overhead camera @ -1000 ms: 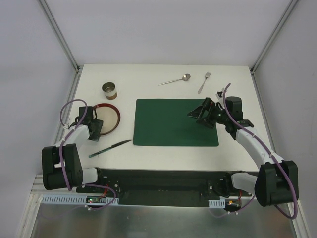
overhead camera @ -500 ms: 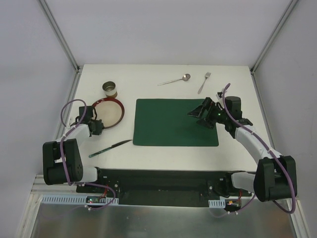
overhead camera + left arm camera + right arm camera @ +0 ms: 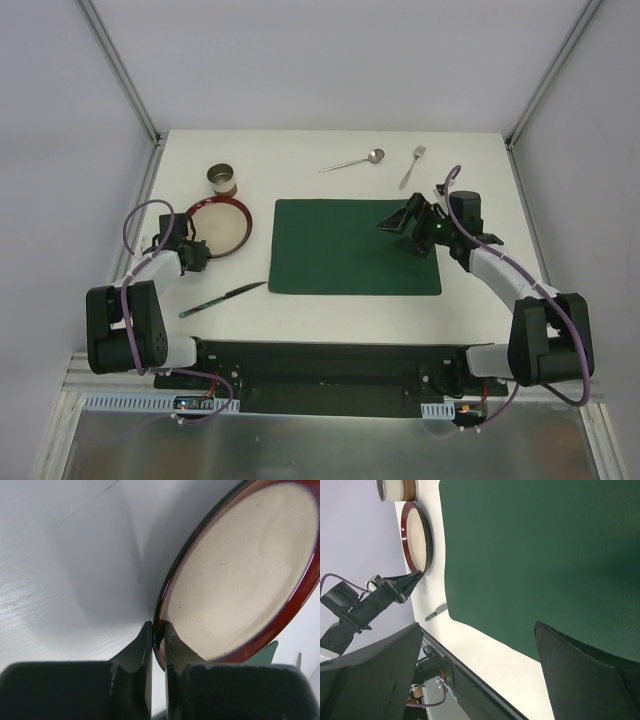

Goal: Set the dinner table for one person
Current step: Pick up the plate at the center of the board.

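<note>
The dinner table (image 3: 300,150) is a white tabletop carrying a dark green placemat (image 3: 350,245). A red-rimmed, cream-centred plate (image 3: 220,226) sits left of the placemat. My left gripper (image 3: 201,253) is shut on the plate's near-left rim. In the left wrist view both fingers (image 3: 145,640) of the left gripper (image 3: 158,630) pinch the plate (image 3: 240,570) by its dark edge. My right gripper (image 3: 397,224) hangs open and empty over the right part of the placemat (image 3: 545,555). Its wrist view shows the right gripper (image 3: 476,627) with jaws wide apart.
A brown-banded cup (image 3: 222,181) stands behind the plate. A spoon (image 3: 352,162) and a fork (image 3: 412,166) lie at the back of the table. A knife (image 3: 222,298) lies near the front edge, left of the placemat. Metal frame rails (image 3: 150,190) border the table.
My left gripper has shut on the plate's rim, and the plate has shifted slightly away and to the right. The right gripper has edged a little farther back, still open.
</note>
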Available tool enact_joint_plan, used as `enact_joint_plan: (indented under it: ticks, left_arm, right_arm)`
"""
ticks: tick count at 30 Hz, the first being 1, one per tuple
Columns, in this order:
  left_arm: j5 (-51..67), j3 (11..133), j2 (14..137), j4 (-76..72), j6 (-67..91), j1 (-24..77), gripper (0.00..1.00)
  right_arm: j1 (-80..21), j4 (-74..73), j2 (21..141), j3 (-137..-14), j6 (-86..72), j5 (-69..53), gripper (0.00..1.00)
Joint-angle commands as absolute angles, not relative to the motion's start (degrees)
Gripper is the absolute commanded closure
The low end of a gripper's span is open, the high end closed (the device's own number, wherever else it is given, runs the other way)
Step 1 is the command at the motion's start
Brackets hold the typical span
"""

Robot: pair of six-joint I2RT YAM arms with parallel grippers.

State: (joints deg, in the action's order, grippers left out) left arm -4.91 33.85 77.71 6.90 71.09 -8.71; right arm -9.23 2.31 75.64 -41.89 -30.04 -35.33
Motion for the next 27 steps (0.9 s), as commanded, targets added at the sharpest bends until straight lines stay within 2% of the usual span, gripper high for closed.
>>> enact_joint_plan:
  ticks: [1,10,20,27]
  left_arm:
    - [-5.45,32.78,75.50,10.81,67.68,-8.35,1.00]
    - [-5.36,30.24,69.61,10.99,66.27,-7.03,1.00]
    - [-4.92,30.67,70.13,10.99,65.21,-6.68,1.00]
    - [-4.31,31.02,70.14,11.07,64.08,-6.59,1.00]
  right_arm:
    - [-10.19,6.15,77.69,-45.35,-31.46,-35.07,0.04]
    - [-14.85,9.40,85.15,-48.42,-33.48,-34.10,0.04]
    - [-24.86,12.04,106.93,-67.04,-37.17,-34.98,0.04]
    - [-32.16,10.46,115.74,-79.26,-38.67,-34.63,0.04]
